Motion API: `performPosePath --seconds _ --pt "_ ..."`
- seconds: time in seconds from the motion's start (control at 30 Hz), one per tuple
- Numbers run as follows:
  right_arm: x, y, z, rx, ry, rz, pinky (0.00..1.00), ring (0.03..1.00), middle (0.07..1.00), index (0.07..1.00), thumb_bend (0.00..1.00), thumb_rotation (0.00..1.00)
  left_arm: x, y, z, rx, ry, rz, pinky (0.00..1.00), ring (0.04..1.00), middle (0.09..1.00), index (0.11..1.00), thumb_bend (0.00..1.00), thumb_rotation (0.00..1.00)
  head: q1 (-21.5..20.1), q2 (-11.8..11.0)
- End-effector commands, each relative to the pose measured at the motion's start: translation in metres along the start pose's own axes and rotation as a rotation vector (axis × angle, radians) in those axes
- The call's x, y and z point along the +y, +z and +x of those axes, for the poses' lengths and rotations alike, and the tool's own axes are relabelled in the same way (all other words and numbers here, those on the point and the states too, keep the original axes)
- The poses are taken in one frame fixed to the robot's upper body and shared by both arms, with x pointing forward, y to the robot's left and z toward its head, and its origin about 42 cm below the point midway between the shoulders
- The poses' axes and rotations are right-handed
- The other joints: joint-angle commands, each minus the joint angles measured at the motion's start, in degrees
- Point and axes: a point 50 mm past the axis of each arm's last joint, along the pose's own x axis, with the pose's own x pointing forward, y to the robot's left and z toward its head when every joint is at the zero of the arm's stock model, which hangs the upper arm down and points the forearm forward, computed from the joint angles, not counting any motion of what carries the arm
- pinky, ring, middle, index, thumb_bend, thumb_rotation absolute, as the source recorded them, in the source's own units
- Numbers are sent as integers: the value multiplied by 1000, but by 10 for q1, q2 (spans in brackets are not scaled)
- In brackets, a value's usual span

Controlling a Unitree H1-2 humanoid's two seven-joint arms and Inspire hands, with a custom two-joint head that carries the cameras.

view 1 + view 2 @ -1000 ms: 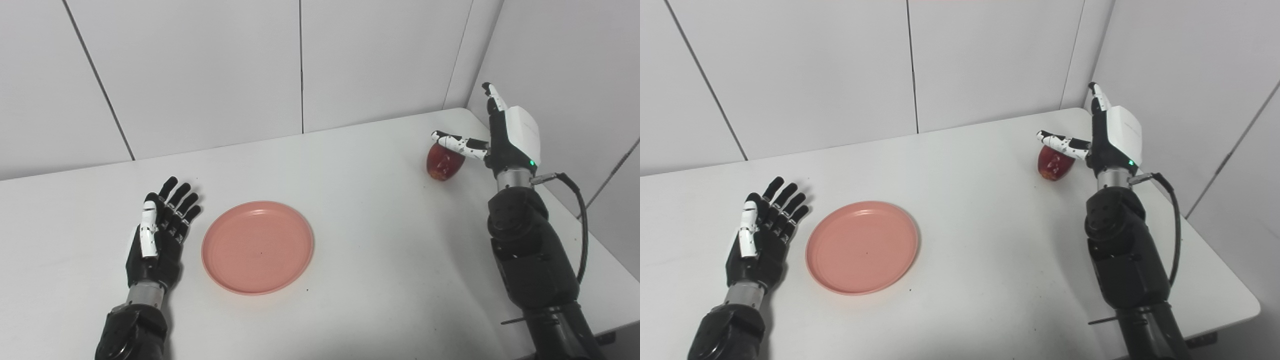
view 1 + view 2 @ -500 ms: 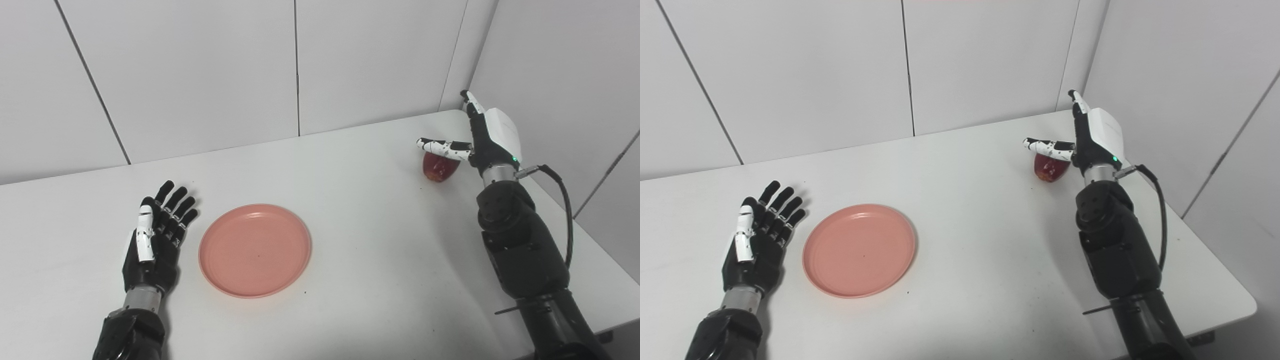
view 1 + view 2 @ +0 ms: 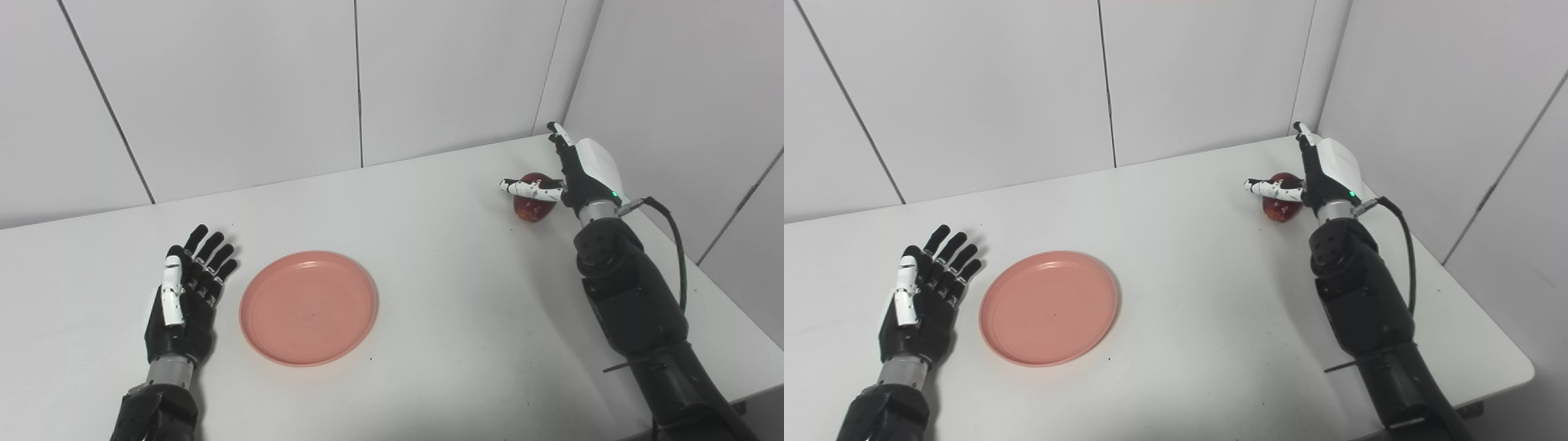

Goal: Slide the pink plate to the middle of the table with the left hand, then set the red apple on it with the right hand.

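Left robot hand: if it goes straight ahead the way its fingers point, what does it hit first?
Nothing on the table, as far as I can tell. The left robot hand points up and slightly right, passing beside the plate, toward the back wall. Depth is uncertain.

Over the last second the right hand [image 3: 582, 174], in the upper right of the frame, drops lower beside the red apple [image 3: 534, 205]. Its thumb now crosses the apple's front instead of lying over its top. The camera itself also shifts slightly.
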Motion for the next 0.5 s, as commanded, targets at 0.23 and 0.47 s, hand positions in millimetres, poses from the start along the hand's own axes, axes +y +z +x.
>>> performPosePath --seconds 0.23,0.47 --pt "-21 11 17 -34 -43 -10 776 886 929 943 1000 402 13 -27 -15 136 63 -13 880 870 884 869 369 1000 3 -1" --pt "-20 6 23 -19 -21 -16 802 902 938 952 1000 389 13 -26 -16 136 64 -8 878 866 877 864 369 1000 5 2"
